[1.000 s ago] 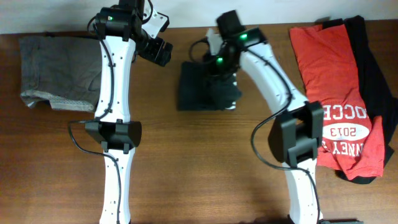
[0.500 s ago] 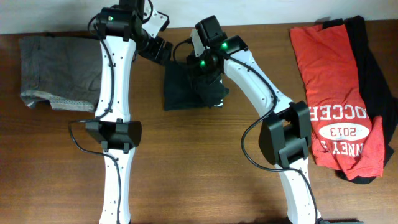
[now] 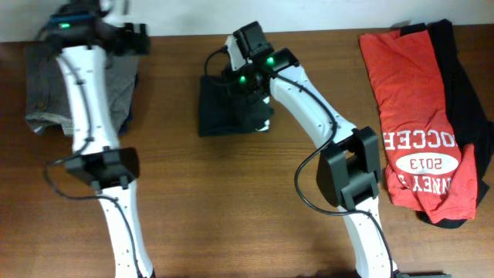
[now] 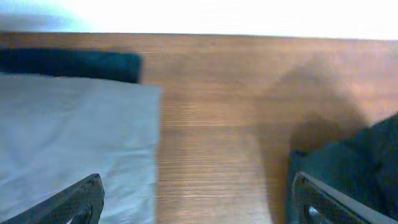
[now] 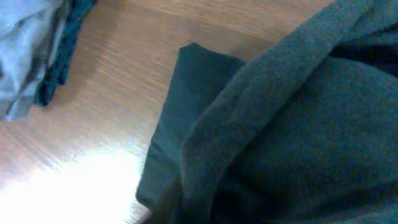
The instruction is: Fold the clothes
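A folded black T-shirt (image 3: 220, 108) lies on the wooden table at centre back. My right gripper (image 3: 248, 99) is raised over its right part. In the right wrist view the black cloth (image 5: 292, 137) bunches up and fills the centre and right of the frame, hiding the fingers. A red white-printed T-shirt (image 3: 413, 108) lies flat at the right, on top of another black T-shirt (image 3: 465, 85). My left gripper (image 3: 137, 38) is at the back left by the grey garment, open and empty (image 4: 202, 202), with bare wood between its fingers.
A folded grey-brown garment (image 3: 54, 85) with a pale patterned hem lies at the back left, with a dark layer under it (image 5: 59, 56). It shows at the left of the left wrist view (image 4: 62, 137). The table's back edge meets a white wall.
My right gripper has moved left, and the folded black T-shirt has slid left with it. My left arm has swung from the centre to the back left, over the grey garment.
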Available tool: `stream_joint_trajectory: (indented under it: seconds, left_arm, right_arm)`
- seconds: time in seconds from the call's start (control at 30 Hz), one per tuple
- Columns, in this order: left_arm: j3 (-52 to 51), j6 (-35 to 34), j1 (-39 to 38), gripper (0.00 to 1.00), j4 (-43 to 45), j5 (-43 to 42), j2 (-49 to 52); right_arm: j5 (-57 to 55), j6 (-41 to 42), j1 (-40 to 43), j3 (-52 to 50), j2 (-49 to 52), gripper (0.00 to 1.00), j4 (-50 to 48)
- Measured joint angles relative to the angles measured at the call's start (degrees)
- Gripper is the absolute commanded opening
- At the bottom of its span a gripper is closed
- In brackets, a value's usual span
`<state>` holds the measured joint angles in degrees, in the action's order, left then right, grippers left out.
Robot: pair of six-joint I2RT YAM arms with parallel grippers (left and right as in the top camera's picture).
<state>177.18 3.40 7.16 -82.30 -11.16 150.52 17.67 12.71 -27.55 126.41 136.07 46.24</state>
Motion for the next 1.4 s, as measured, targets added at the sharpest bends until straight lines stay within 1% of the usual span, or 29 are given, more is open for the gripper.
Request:
stream_joint_trajectory:
  seconds: [0.03, 0.07, 0.1, 0.17, 0.3, 0.43, 0.6, 0.83, 0.93, 1.03, 1.07, 1.33, 1.4]
  left_arm:
    - [0.0, -0.5, 1.1, 0.96, 0.0, -0.7, -0.2]
    - [0.0, -0.9, 2.0, 0.96, 0.0, -1.4, -0.5]
    - [0.0, -1.3, 2.7, 0.96, -0.1, -2.0, -0.7]
    - [0.0, -1.7, 3.2, 0.96, -0.1, -2.6, -1.0]
    - [0.0, -2.0, 3.0, 0.96, -0.2, -3.8, -1.0]
    - [0.0, -2.0, 2.7, 0.96, -0.2, -4.5, -1.0]
    - [0.0, -2.0, 2.7, 0.96, -0.5, -4.7, -1.0]
    - [0.0, -1.9, 2.7, 0.96, -0.6, -4.9, -1.0]
    - [0.0, -1.9, 2.7, 0.96, -0.6, -4.9, -1.0]
    - [0.0, -1.5, 2.7, 0.96, -0.6, -4.9, -1.0]
    - [0.0, -1.4, 2.7, 0.96, -0.6, -4.9, -1.0]
    - [0.0, -1.0, 2.7, 0.96, -0.6, -4.9, -1.0]
    - [0.0, -0.9, 2.7, 0.96, -0.8, -4.9, -1.0]
  right_arm:
    - [0.1, -0.5, -0.6, 0.0, 0.0, 0.61, -0.5]
    - [0.2, -0.9, -1.4, 0.0, 0.0, 0.68, -1.0]
    - [0.2, -1.6, -2.2, 0.0, 0.0, 0.68, -1.3]
    - [0.4, -3.4, -4.0, 0.0, 0.0, 0.68, -1.3]
    - [0.6, -6.0, -7.4, 0.0, 0.0, 0.63, -0.5]
    - [1.1, -7.0, -8.4, 0.0, 0.0, 0.62, 2.1]
    - [0.5, -7.3, -5.3, 0.6, 0.0, 0.63, 9.3]
    - [-0.7, -9.2, 2.7, 1.8, -0.4, 0.62, 18.1]
    - [-0.2, -11.4, 4.3, 1.5, -0.4, 0.62, 19.4]
    - [1.2, -12.9, 3.7, 0.9, -0.4, 0.62, 19.6]
    - [1.7, -13.2, 3.3, 0.7, -0.4, 0.61, 19.7]
    - [6.0, -15.3, -1.2, 0.7, -0.4, 0.40, 19.4]
    - [6.2, -15.5, -3.0, 0.7, -0.4, 0.38, 19.3]
